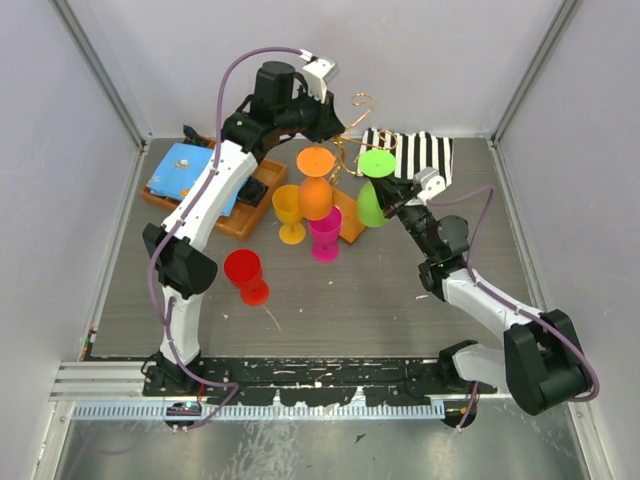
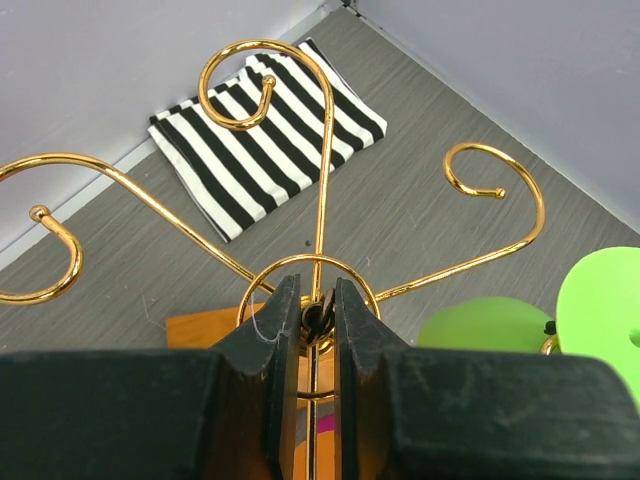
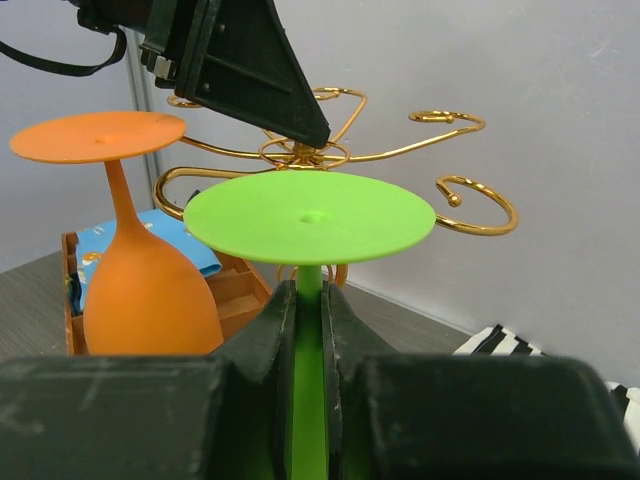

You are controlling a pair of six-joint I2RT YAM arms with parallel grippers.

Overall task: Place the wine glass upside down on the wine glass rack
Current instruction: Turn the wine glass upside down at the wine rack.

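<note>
Grey wood-grain worktop (image 1: 330, 300) carries the thin gold wire wine glass rack (image 2: 205, 332); the left pincer (image 2: 318, 300) pinches its central top stem, jaws nearly together. Just beside its scroll arms, the right pincer (image 3: 308, 300) clamps narrowly on the stem of the upside-down lime-green wine glass (image 3: 310, 215).

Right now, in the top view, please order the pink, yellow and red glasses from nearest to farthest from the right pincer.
1. pink glass, just left of the right pincer.
2. yellow glass, further left.
3. red glass, farthest left, toward the near edge.
</note>
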